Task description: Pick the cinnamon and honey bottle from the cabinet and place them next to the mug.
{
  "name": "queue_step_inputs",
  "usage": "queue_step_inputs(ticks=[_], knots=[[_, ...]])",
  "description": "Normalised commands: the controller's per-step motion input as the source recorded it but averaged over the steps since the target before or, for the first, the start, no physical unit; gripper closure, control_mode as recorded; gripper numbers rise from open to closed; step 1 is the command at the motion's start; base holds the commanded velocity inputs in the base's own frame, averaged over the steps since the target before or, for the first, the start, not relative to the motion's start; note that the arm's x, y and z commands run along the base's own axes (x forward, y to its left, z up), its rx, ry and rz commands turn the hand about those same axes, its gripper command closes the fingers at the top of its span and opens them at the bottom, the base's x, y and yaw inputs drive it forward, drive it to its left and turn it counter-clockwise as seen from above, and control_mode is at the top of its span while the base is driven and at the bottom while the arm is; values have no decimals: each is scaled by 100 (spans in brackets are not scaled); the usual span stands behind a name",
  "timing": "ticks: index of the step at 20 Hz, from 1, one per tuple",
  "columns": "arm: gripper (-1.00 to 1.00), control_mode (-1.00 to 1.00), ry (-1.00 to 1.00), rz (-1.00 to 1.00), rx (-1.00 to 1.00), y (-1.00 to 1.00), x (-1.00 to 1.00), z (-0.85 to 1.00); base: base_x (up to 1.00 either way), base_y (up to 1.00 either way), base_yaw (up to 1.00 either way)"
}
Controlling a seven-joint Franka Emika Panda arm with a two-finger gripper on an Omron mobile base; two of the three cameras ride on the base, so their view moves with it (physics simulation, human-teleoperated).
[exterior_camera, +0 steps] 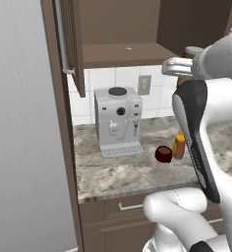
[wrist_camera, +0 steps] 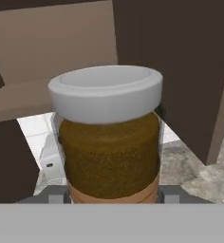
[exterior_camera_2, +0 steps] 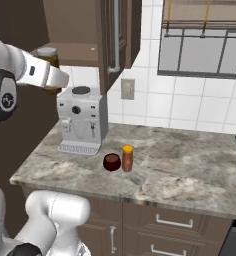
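1. Cinnamon jar (wrist_camera: 109,152) sits right between my fingers, upright, pale grey lid (wrist_camera: 106,92) on top and brown contents above a tan label band at the bottom.
2. My gripper (wrist_camera: 113,195) is closed on the jar's lower body, one fingertip (wrist_camera: 57,195) on each side, touching the glass. Jaws are held at jar width, not fully closed.
3. Jar is up in the air at the front of the cabinet (exterior_camera: 123,51), level with its shelf. From the right base camera it shows just past my forearm, jar (exterior_camera_2: 48,56) in front of the shelf edge.
4. Below the jar in the hand camera: white wall tiles and the grey stone counter (wrist_camera: 192,171), so it is not resting on anything.
5. Honey bottle (exterior_camera: 179,146) stands upright on the counter (exterior_camera: 118,172), just beside the mug (exterior_camera: 162,153); they look close to touching.
6. Mug and bottle are right of the coffee machine (exterior_camera: 118,120), nearer the counter's front edge.
7. Cabinet door (exterior_camera: 71,39) is swung open on the left.
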Motion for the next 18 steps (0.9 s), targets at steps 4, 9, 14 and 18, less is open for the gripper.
queue_step_inputs(ticks=[4,9,14,18], knots=[[100,-100,0,55,3,-23,-97,-30,0,0,0],[100,-100,0,64,3,-37,-91,-26,0,0,0],[100,-100,-1,71,4,-58,-77,-20,0,0,0],[100,-100,0,60,1,-55,-21,-23,0,0,0]])
